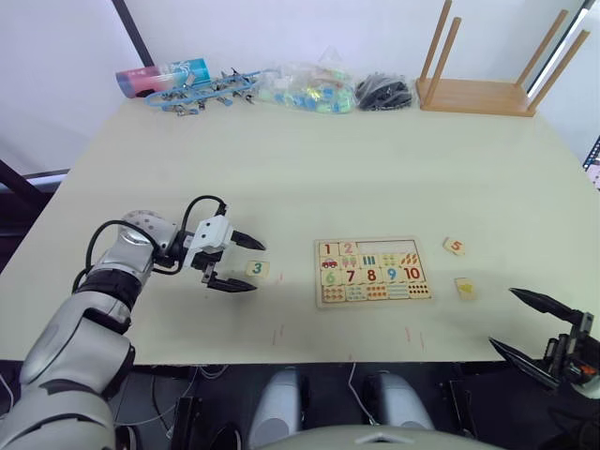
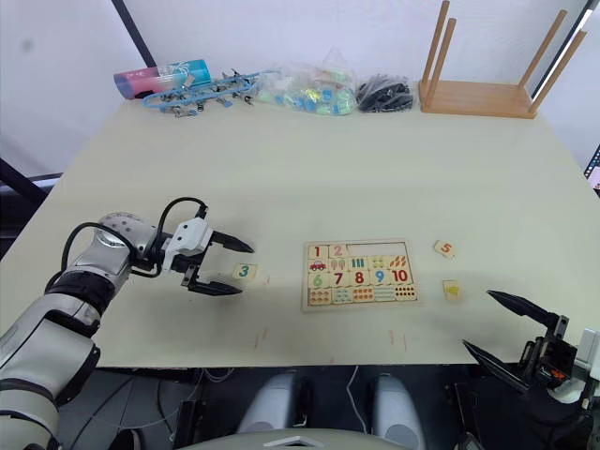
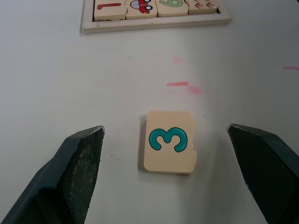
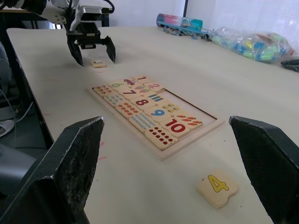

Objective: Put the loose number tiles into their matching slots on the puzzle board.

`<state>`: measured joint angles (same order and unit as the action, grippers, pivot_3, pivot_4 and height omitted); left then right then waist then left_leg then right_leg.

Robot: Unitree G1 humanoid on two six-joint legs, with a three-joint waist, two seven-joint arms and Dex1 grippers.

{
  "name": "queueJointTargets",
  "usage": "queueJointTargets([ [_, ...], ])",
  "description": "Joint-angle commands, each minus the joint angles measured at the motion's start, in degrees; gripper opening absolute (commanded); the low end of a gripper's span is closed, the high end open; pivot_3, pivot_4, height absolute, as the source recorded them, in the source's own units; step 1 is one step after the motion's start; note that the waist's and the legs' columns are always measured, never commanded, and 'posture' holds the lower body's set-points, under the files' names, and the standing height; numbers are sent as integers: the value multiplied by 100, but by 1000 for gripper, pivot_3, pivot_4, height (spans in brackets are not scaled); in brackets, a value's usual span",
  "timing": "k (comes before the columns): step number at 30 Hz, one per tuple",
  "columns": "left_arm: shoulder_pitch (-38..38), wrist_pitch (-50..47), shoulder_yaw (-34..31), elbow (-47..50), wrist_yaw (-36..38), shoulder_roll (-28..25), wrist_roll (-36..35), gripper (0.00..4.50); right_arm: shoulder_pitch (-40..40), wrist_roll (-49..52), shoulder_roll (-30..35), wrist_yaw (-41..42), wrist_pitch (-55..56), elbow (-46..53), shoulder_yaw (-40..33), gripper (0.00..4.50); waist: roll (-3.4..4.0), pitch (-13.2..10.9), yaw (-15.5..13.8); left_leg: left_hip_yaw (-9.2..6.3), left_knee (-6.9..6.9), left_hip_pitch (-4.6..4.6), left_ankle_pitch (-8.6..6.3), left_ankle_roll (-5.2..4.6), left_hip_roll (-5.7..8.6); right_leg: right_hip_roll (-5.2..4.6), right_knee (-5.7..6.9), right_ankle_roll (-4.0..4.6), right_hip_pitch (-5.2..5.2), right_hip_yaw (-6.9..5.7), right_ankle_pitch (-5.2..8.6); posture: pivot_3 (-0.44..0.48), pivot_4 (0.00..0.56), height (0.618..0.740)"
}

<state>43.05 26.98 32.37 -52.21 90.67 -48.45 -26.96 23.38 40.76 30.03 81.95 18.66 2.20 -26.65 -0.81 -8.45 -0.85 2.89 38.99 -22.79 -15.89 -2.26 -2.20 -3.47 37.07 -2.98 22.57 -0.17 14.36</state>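
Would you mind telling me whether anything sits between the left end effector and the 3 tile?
Nothing visible does. The open left end effector straddles the 3 tile, with bare table on both sides of it.

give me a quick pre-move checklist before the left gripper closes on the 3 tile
1. Left gripper open wide enough: ok, both fingers apart.
2. 3 tile sits between the fingers: ok, it lies flat on the table, digit up.
3. Nothing crowding the tile: ok, bare table around it.
4. Matching slot free on the puzzle board: ok, top row holds 1 and 2, then empty recesses.
5. Right gripper out of the way: ok, open at the table's near edge.
6. Finger height relative to the tile: ok, fingers low beside it.
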Motion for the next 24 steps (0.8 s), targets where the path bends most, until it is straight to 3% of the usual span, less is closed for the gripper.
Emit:
queueJointTargets([
  [1, 140, 146, 243, -58, 183, -143, -42, 3949, 10, 93, 86, -46, -33, 192, -114, 4500, 0, 0, -1, 0, 0, 0, 0, 0, 0, 0, 0, 0, 0, 0, 0, 0, 150, 737],
  [3, 139, 159, 373, -52, 183, -203, -86, 3178, -3, 91, 105, -55, -55, 203, -118, 4500, 0, 0, 1, 0, 0, 0, 0, 0, -1, 0, 0, 0, 0, 0, 0, 0, 150, 737],
  [4, 139, 151, 411, -51, 183, -218, -120, 2521, -10, 91, 112, -57, -64, 204, -121, 4500, 0, 0, 1, 0, 0, 0, 0, 0, -1, 0, 0, 0, 0, 1, 0, 0, 150, 737],
  [8, 94, 31, 433, -31, 183, -228, -276, 963, -38, 88, 146, -73, -103, 216, -125, 4500, 0, 0, 4, 0, 0, 1, 0, 0, -4, 0, 0, 0, 0, 1, 0, 0, 150, 737],
  [16, 76, -130, 297, 295, 183, -287, -385, 969, -106, 72, 161, -166, -150, 280, -70, 4500, 0, 0, 2, 0, 1, 0, 0, 0, -3, 0, 1, 0, 0, 1, 0, 0, 150, 737],
  [21, 100, -995, -388, 1270, 176, -228, -416, 969, -54, 40, 81, -238, -184, 435, 15, 4500, -3, -3, -9, -4, 6, -5, 0, 0, -7, 0, 3, 0, 0, -2, 0, 0, 150, 737],
  [24, 72, -1998, -740, 2233, -96, -166, -374, 969, -67, 45, 40, -299, -172, 443, 31, 4500, -3, -3, -7, -6, 9, -6, 0, 0, -6, -1, 3, -1, -1, -3, 0, 0, 150, 737],
])
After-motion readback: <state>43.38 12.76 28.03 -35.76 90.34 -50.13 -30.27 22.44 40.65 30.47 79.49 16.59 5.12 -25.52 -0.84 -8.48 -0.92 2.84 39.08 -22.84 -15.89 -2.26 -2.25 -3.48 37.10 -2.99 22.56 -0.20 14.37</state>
